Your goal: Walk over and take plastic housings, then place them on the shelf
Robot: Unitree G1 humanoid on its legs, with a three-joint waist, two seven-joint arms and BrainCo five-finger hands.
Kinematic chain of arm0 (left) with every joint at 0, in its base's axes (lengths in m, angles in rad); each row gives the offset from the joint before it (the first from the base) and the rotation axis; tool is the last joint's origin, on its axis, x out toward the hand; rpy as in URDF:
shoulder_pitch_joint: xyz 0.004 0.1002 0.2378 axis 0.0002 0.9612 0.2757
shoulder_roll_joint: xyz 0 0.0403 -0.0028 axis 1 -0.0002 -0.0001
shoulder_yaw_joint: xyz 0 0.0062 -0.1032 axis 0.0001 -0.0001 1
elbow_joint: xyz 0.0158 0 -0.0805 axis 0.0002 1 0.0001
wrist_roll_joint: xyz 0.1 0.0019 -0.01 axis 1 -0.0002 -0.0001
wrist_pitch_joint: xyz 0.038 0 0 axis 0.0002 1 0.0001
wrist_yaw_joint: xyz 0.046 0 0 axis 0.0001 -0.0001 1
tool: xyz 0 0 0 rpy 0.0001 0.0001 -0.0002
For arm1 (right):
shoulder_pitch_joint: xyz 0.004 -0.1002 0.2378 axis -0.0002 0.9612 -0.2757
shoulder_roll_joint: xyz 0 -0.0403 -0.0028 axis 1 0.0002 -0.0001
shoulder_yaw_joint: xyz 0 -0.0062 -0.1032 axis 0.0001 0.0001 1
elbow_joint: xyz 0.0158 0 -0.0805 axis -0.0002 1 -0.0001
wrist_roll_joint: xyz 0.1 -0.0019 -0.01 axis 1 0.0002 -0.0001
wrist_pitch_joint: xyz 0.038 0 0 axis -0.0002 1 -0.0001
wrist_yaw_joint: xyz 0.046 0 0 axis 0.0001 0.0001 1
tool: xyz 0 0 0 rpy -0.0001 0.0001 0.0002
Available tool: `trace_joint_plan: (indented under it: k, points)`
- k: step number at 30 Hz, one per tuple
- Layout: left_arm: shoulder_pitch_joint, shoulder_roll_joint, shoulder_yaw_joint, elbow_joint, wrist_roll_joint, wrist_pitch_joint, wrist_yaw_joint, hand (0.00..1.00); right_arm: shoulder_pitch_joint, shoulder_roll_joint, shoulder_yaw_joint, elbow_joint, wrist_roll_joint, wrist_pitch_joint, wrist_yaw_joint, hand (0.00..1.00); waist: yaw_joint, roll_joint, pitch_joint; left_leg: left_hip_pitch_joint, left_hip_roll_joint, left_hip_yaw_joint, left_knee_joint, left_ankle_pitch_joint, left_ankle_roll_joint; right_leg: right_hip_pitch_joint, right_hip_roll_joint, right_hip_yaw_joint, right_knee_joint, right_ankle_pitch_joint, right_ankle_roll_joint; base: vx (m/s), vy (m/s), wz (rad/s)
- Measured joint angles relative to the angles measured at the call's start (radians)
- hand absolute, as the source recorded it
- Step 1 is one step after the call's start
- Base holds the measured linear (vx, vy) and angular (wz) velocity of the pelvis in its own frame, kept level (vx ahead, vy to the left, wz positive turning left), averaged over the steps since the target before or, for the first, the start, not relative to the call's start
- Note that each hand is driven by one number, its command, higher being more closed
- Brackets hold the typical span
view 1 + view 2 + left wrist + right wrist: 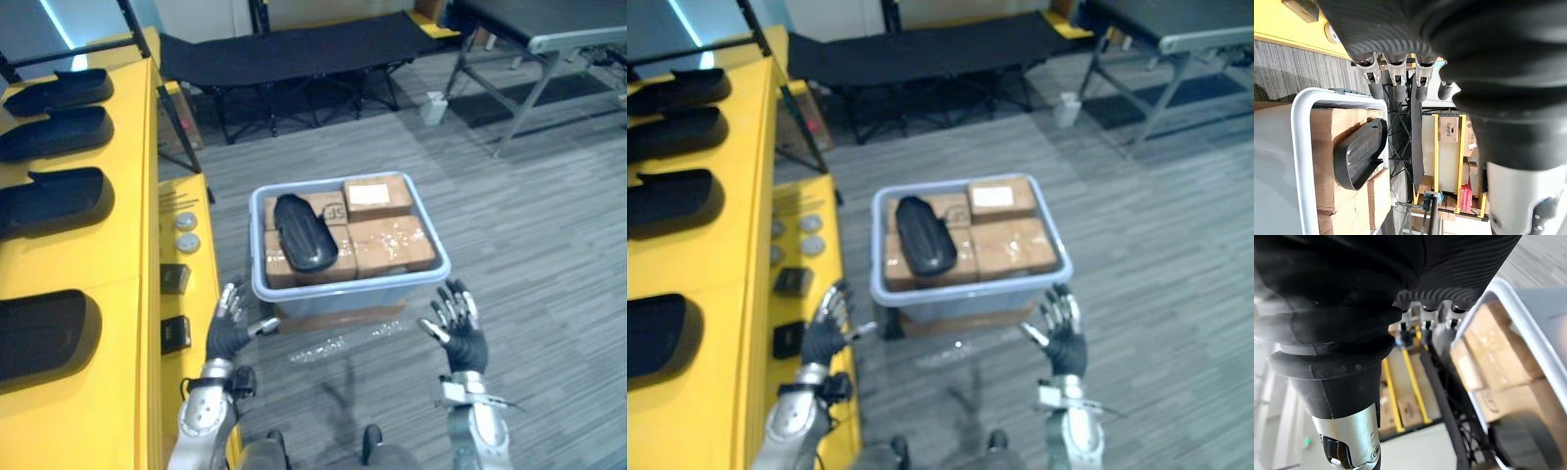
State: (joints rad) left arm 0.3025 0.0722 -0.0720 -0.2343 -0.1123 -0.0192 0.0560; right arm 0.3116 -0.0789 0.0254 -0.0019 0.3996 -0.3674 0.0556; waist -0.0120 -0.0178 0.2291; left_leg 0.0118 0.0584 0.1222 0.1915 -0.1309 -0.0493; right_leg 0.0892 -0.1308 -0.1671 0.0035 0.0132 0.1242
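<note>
On near side of grey bin [343, 294], left hand [230, 333] and right hand [458, 328] open, empty: likely reach step; next, close on 1 black housing [304, 233].

The bin [343, 297] is standing open at the top, giving free access from above. Cardboard boxes [390, 245] are packing it close to rim height; the plastic housing [305, 232] is lying on top of them, near the bin's left wall, with nothing over it. The left hand [228, 331] and right hand [458, 323] are flanking the bin's near wall, fingers spread, over bare floor [549, 274]. The yellow shelf [147, 196] is closing off the left side, just beside the left hand. Shelved housings [54, 201] are occupying its top, with bare gaps between them.
</note>
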Motion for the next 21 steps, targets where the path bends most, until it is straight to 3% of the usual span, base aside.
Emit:
trace_joint_plan:
  k: [6, 8, 13, 16, 21]
  points:
    - [0.003, 0.001, -0.029, 0.001, 0.000, -0.004, -0.066, 0.00, -0.006, -0.002, 0.030, 0.021, 0.000, -0.003, 0.008, 0.00, 0.019, -0.011, -0.004, -0.033, -0.016, 0.002, 0.071, -0.034, 0.024, -0.046, -0.027, 0.011, 0.089, -0.033, -0.003, -0.06, 0.066, -0.01]
    - [0.015, 0.004, -0.028, 0.000, 0.000, -0.002, -0.073, 0.00, -0.006, -0.002, 0.062, 0.021, 0.013, -0.009, 0.008, 0.00, 0.028, -0.019, -0.007, -0.048, 0.000, 0.017, 0.120, -0.073, 0.020, -0.058, -0.021, 0.026, 0.108, -0.041, -0.009, -0.08, 0.085, -0.24]
    - [0.044, 0.018, -0.029, -0.003, -0.036, 0.002, 0.014, 0.00, 0.000, -0.004, 0.113, 0.017, 0.020, -0.009, 0.011, 0.00, 0.035, -0.045, -0.029, -0.106, 0.018, 0.014, 0.189, -0.111, 0.018, -0.063, -0.002, 0.030, 0.065, -0.022, -0.004, -0.02, 0.039, -0.05]
    - [0.041, 0.005, -0.027, -0.004, -0.038, -0.001, 0.054, 0.00, 0.007, -0.018, 0.113, 0.018, 0.019, -0.010, 0.010, 0.00, 0.035, -0.038, -0.024, -0.120, 0.014, -0.012, 0.211, -0.110, 0.021, -0.051, -0.003, 0.006, 0.066, -0.015, 0.001, 0.04, 0.014, 0.22]
    - [0.044, -0.002, -0.020, -0.023, -0.069, -0.032, 0.048, 0.00, -0.004, -0.030, 0.112, 0.019, 0.019, -0.029, 0.008, 0.00, 0.046, -0.027, -0.021, -0.131, 0.011, -0.026, 0.218, -0.110, 0.021, -0.048, -0.003, -0.009, 0.059, -0.018, -0.003, 0.01, 0.011, 0.10]
